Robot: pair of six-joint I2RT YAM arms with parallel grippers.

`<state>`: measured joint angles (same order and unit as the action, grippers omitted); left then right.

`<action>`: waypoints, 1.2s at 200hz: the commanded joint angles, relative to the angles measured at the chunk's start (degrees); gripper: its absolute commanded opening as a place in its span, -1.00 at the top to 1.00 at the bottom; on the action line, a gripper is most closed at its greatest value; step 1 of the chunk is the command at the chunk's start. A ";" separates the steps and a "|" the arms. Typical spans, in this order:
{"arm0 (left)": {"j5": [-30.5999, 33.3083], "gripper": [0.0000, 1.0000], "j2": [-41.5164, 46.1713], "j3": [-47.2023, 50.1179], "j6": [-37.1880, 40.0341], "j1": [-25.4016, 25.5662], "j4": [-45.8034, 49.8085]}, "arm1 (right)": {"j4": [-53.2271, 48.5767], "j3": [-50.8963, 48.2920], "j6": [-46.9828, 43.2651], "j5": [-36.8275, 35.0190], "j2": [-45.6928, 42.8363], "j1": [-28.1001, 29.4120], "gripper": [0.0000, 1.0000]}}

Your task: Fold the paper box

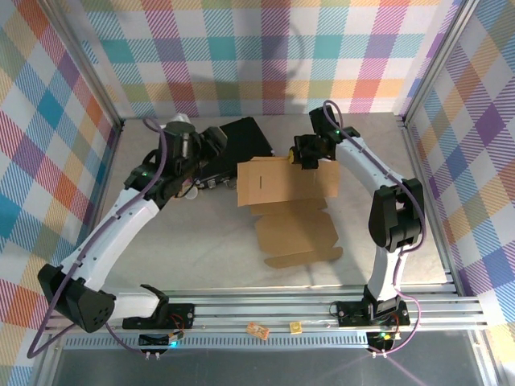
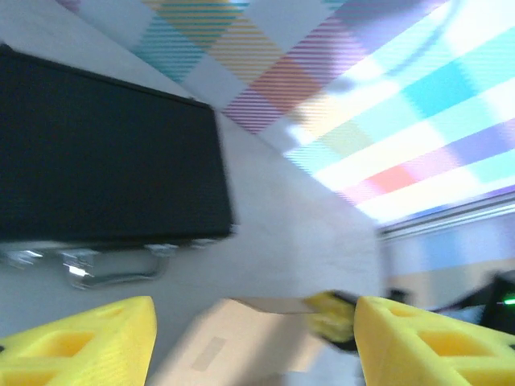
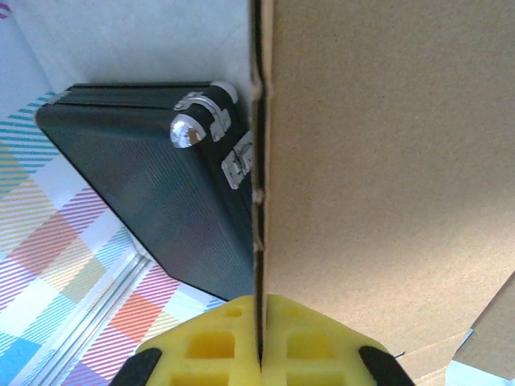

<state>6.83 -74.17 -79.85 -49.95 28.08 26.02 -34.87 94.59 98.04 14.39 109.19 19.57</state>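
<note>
The paper box (image 1: 290,213) is a brown cardboard sheet lying mid-table, its far panel (image 1: 269,181) raised off the surface. My right gripper (image 1: 299,154) is near the middle of that panel's far edge. In the right wrist view the right gripper (image 3: 259,338) is shut on the cardboard's thin edge, with the paper box (image 3: 386,161) spreading to the right. My left gripper (image 1: 216,149) hovers over the black case, just left of the raised panel. In the left wrist view the left gripper (image 2: 253,315) stands open and holds nothing, with the paper box (image 2: 241,342) below it. That view is blurred.
A black hard case (image 1: 240,137) with metal latches lies at the back, behind the cardboard; the black case (image 2: 105,153) and black case (image 3: 145,177) lie close to both grippers. Checked walls enclose the table. An aluminium rail (image 1: 282,310) runs along the near edge.
</note>
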 commanded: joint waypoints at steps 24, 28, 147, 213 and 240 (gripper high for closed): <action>-10.51 0.01 -13.11 -17.66 -25.68 0.31 13.17 | -0.75 4.02 -0.08 -3.39 -2.96 1.11 1.00; -10.31 0.01 -14.08 -18.78 -26.62 0.31 13.53 | -1.21 4.46 -0.19 -3.49 -3.01 1.17 1.00; -12.60 0.19 -29.30 -34.74 -30.77 1.61 9.97 | -8.20 13.08 -1.78 -4.82 -5.21 1.34 1.00; -13.52 0.16 -30.06 -33.56 -29.59 2.42 11.11 | -7.38 14.33 -1.19 -4.77 -4.60 1.29 1.00; -14.78 0.16 -30.48 -33.39 -30.02 2.59 9.48 | -7.33 14.48 -0.94 -5.03 -4.46 1.26 1.00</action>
<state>-5.61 -104.68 -113.27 -80.09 30.26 36.18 -41.67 106.72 97.03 9.78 105.19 20.34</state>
